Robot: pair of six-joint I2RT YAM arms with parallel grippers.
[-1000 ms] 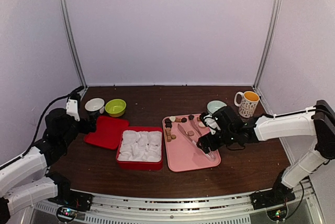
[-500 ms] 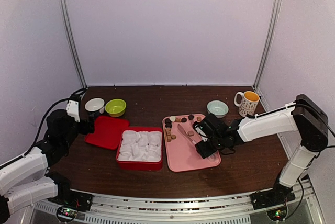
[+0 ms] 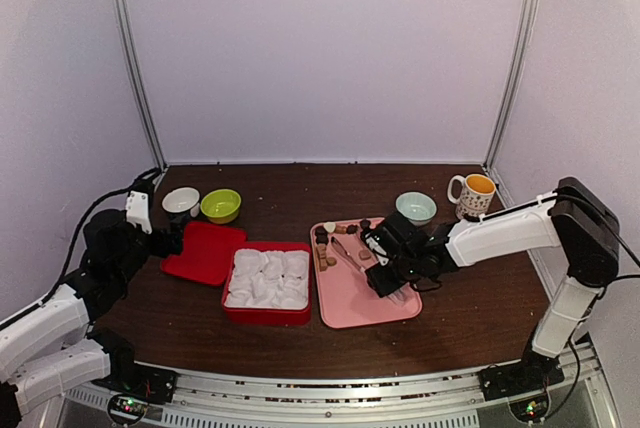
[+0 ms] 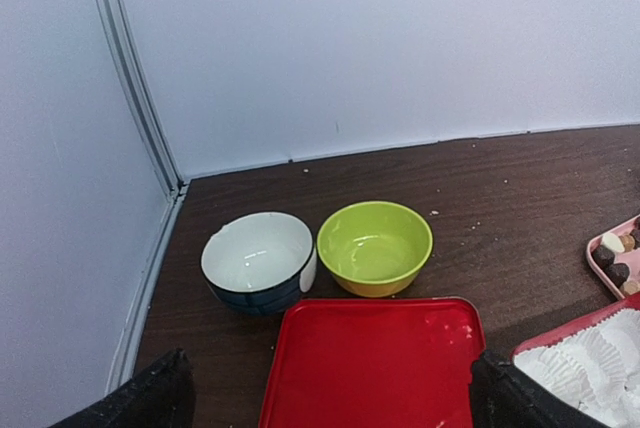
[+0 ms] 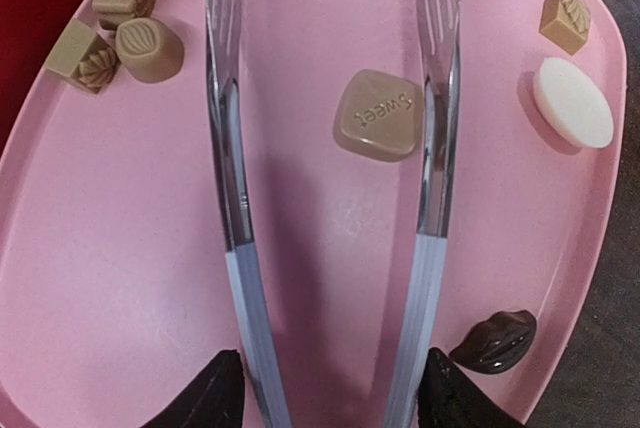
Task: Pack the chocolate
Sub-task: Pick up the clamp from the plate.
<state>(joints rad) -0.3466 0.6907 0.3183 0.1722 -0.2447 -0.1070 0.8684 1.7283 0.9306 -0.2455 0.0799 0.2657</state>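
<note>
**Right tool has the tongs, chocolate sits on the pink tray**

Hard-to-see stuff first. In the right wrist view the tongs (image 5: 437,98) run off the top edge, so their tips are cut off, and a couple of pieces up there are cropped too. The right tool (image 5: 333,368) only shows as two dark fingertips at the bottom. One presses on the outside of each tong arm, so it's grasping the tongs.

From the top camera the chocolate (image 3: 322,240) is just specks along the upper part of the pink tray (image 3: 350,303). Close up you get a tan square piece (image 5: 377,114) stamped "sweet" between the tong arms. There's also a white oval piece (image 5: 572,101) at right and a dark lip-shaped piece (image 5: 495,340) lower right.

The left tool (image 4: 328,368) is spread wide with nothing in it, and only its finger ends peek in at the bottom corners. Below it is the red lid (image 4: 370,338), with a white bowl (image 4: 258,260) and green bowl (image 4: 375,246) behind. The red box (image 3: 265,315) of white paper cups (image 3: 267,278) is cropped at that view's right edge.

Versus a second ago, the right arm slid left, from the tray's lower right toward its middle. The pale teal bowl (image 3: 414,207) it half covered is now fully visible. The left arm hasn't budged.

The surface (image 3: 300,188) is dark brown wood with a few light crumbs. The walls are plain and pale, with metal posts in the back corners, and a mug (image 3: 472,196) sits at upper right.
</note>
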